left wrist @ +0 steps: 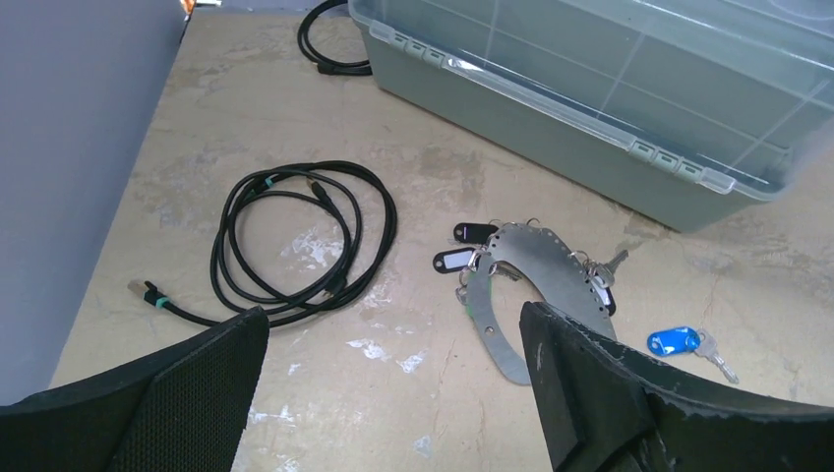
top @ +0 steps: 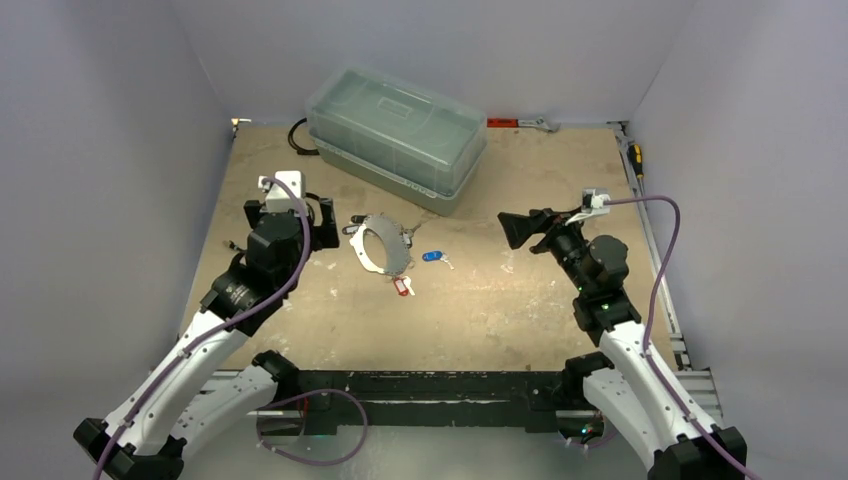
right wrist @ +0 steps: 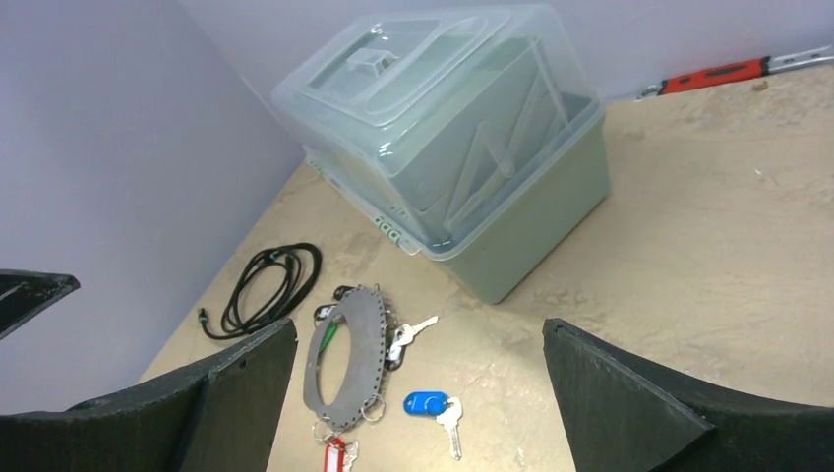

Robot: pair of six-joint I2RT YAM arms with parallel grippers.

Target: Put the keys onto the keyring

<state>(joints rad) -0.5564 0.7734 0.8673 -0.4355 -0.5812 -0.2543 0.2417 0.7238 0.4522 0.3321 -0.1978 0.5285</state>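
The keyring (top: 372, 250) is a flat grey metal disc lying mid-table. Several keys hang from its rim, with black tags (left wrist: 475, 232), a green tag (right wrist: 329, 335) and a red tag (top: 404, 287) at its near edge. A blue-tagged key (top: 433, 256) lies loose just right of it. My left gripper (top: 333, 228) is open and empty, just left of the ring. My right gripper (top: 512, 230) is open and empty, right of the blue key and pointing at it. The ring (left wrist: 492, 324) and blue key (left wrist: 674, 341) show in the left wrist view, and the ring (right wrist: 369, 358), blue key (right wrist: 425, 403) and red tag (right wrist: 334, 456) in the right wrist view.
A lidded grey-green plastic box (top: 398, 135) stands behind the ring. A coiled black cable (left wrist: 295, 241) lies left of the ring. A red-handled tool (top: 520, 123) lies at the back edge. Grey walls close in the left, right and back sides.
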